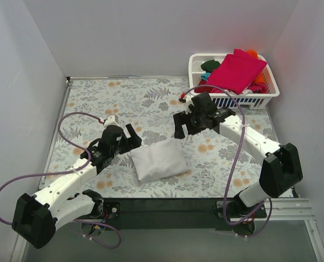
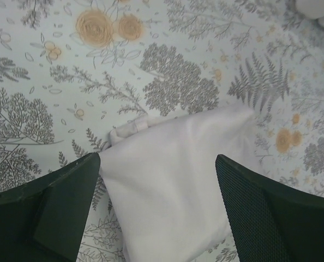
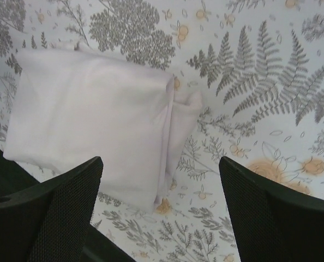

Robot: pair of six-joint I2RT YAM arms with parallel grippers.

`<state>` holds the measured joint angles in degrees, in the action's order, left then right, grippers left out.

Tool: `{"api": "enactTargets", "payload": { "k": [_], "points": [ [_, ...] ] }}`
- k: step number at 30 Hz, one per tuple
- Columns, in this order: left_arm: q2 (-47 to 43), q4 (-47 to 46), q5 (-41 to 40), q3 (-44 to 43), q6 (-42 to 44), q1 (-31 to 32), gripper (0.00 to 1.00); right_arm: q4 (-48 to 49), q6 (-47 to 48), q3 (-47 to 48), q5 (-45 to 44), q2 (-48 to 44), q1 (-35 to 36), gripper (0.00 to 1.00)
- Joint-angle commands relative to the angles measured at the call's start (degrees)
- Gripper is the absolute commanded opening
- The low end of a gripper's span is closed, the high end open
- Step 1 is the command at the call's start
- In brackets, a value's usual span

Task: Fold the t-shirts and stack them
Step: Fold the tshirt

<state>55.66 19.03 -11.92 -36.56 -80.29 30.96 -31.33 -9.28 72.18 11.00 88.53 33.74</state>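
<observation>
A folded white t-shirt (image 1: pixel 159 159) lies on the floral tablecloth near the front middle. It also shows in the left wrist view (image 2: pixel 173 180) and in the right wrist view (image 3: pixel 94 120). My left gripper (image 1: pixel 132 137) is open and empty, just left of and above the shirt. My right gripper (image 1: pixel 182 126) is open and empty, above the shirt's far right side. Several more t-shirts sit in the white basket (image 1: pixel 199 61) at the back right: a magenta one (image 1: pixel 235 71) on top, with dark green (image 1: pixel 210 65), orange (image 1: pixel 253 53) and red (image 1: pixel 204 87) showing beneath.
The floral tablecloth (image 1: pixel 140 98) covers the table between grey walls. Purple cables loop from both arms. A black strip runs along the table's near edge (image 1: pixel 167 204).
</observation>
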Motion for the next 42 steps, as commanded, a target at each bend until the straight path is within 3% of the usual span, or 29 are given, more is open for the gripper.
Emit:
{"api": "enactTargets", "payload": {
  "k": [1,8,24,30,31,36,42],
  "points": [
    [0.25,-0.3,3.04,3.5,-0.57,0.5,0.8,4.25,-2.76,-7.48,0.77,-4.06,0.72,0.79],
    [-0.38,-0.83,6.03,6.41,-2.06,0.68,0.78,11.2,-5.83,-14.78,5.78,-4.25,2.56,0.72],
    [3.93,-4.79,10.34,10.19,-2.77,0.68,0.71,15.07,-6.28,-15.23,5.34,4.8,5.02,0.61],
    [4.63,-5.75,11.22,10.54,-2.5,0.77,0.7,15.16,-6.45,-15.49,6.84,6.3,5.81,0.37],
    [4.63,-6.45,11.57,10.63,-2.5,0.68,0.7,15.16,-6.54,-15.58,6.84,6.3,5.9,0.27],
    [4.72,-9.62,13.49,10.98,-2.5,0.68,0.68,15.25,-7.07,-16.46,6.31,4.46,6.34,0.04],
    [5.78,-12.87,14.03,10.98,-1.63,0.68,0.6,15.51,-8.83,-19.26,4.64,-0.72,6.96,0.01]
  ]
}}
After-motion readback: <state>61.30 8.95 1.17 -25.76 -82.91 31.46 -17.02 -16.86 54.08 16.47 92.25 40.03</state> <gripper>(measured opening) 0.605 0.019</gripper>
